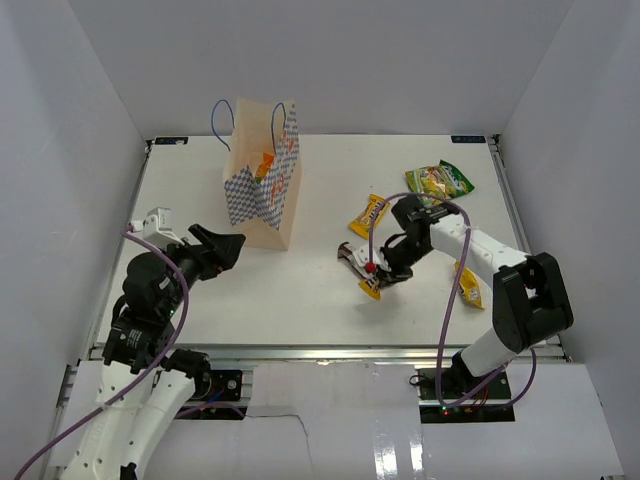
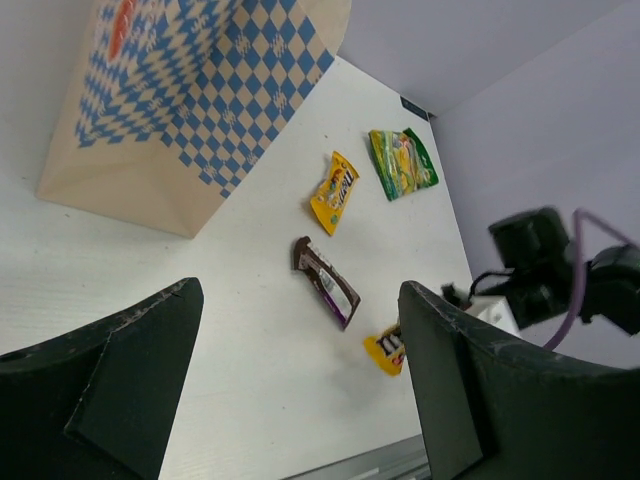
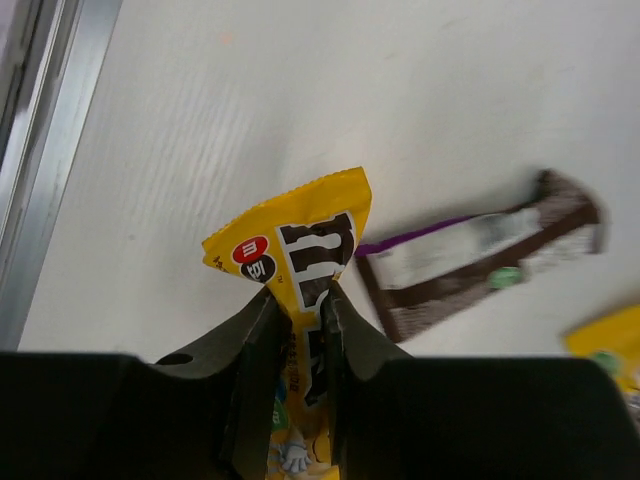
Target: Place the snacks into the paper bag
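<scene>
gripping a yellow m&m's pack by one end, the right gripper is seen near the table's front middle. the pack's long axis is aligned with the fingers, free end pointing away. just beyond, the dark brown bar is laid diagonally. the left gripper is held wide open near the checkered paper bag.

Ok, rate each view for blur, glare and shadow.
Top external: even soft light, sharp, hardly any shadow around the paper bag. Left wrist: table crisp, the left gripper dark and soft-edged, the right arm blurred. Right wrist: yellow candy pack in the right gripper readable, dark brown bar smeared; no glare.
</scene>
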